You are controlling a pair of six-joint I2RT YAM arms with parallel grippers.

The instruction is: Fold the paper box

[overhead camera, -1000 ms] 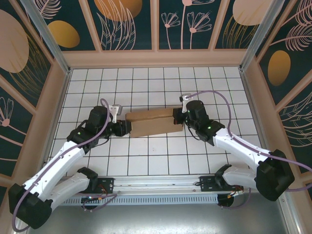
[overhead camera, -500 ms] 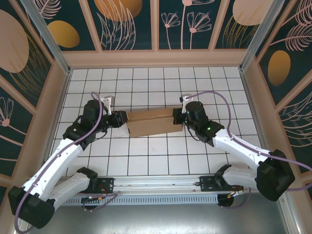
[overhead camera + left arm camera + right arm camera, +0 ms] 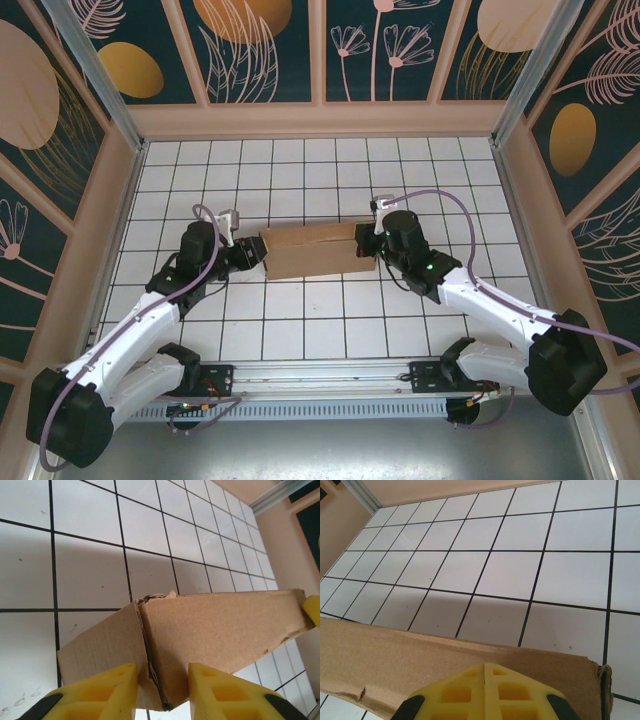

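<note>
Left fingers [image 3: 117, 687] slightly nearer now, astride one paper box [image 3: 312, 250]; right fingers [image 3: 512, 692] together.

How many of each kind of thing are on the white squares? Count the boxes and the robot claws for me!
Cardboard boxes: 1 (the paper box)
Robot claws: 2 (the left gripper and the right gripper)
Total: 3

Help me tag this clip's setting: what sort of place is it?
Probably a lab robot cell: white gridded table, patterned wall panels around it, left arm and right arm bolted at its near edge.
</note>
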